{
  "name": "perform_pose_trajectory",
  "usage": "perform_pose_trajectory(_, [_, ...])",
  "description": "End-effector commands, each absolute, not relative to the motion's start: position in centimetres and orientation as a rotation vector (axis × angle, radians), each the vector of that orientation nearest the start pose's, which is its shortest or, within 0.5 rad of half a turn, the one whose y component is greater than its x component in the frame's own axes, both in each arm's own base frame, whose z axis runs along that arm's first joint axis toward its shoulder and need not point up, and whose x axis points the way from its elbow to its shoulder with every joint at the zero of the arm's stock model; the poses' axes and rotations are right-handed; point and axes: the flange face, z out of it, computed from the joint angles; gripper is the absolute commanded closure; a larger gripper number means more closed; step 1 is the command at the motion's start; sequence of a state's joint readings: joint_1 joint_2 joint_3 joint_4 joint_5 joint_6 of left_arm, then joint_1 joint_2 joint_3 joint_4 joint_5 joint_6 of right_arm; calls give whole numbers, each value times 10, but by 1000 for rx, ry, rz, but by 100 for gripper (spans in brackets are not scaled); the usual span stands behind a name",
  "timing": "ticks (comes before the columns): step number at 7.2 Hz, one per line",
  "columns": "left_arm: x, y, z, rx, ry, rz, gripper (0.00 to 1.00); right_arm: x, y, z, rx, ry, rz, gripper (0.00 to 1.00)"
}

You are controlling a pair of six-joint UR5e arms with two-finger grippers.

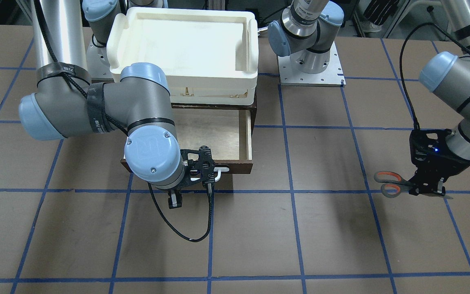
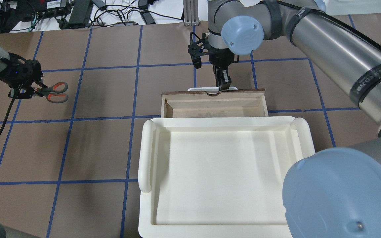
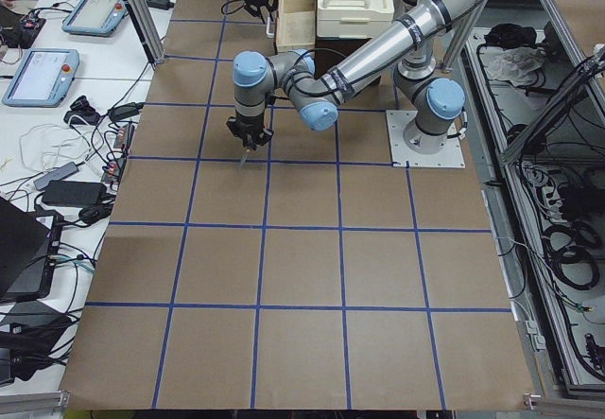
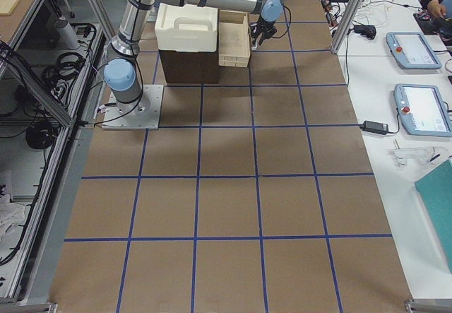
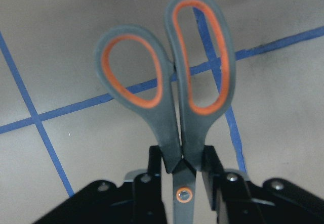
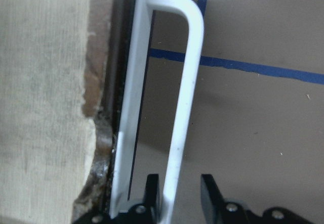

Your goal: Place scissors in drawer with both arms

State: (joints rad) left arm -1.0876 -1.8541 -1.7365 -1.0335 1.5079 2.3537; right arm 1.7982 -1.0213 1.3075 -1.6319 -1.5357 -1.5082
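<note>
Left gripper (image 5: pixel 183 155) clamped on the scissors (image 5: pixel 174 113) at the pivot, far left overhead, loops pointing right at the open drawer (image 2: pixel 184 93) mid-frame, right gripper (image 2: pixel 224 86) straddling its handle (image 2: pixel 197 89), jaws apart.

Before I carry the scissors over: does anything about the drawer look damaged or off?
No: the front top edge of the drawer has a rounded finger notch beside the white handle, where the right claw straddles the bar. The scissors, pinched in the left claw, look intact.
</note>
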Motion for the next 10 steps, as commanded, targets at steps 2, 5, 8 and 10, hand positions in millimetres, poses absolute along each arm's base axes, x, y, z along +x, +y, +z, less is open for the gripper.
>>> perform_pose_trajectory(2, [145,-578,314,-2596,-1910,124,100,285,-633,297,-2290,1945,175,61])
perform_pose_trajectory(5, [144,-575,317,-2581,-1909,120,100,286,-640,294,-2313,1948,147,61])
perform_pose_trajectory(8, [143,-573,317,-2571,-1902,116,100,286,-644,297,-2319,1959,123,61])
perform_pose_trajectory(10, [143,-574,318,-2570,-1905,117,100,282,-645,303,-2308,1988,119,0])
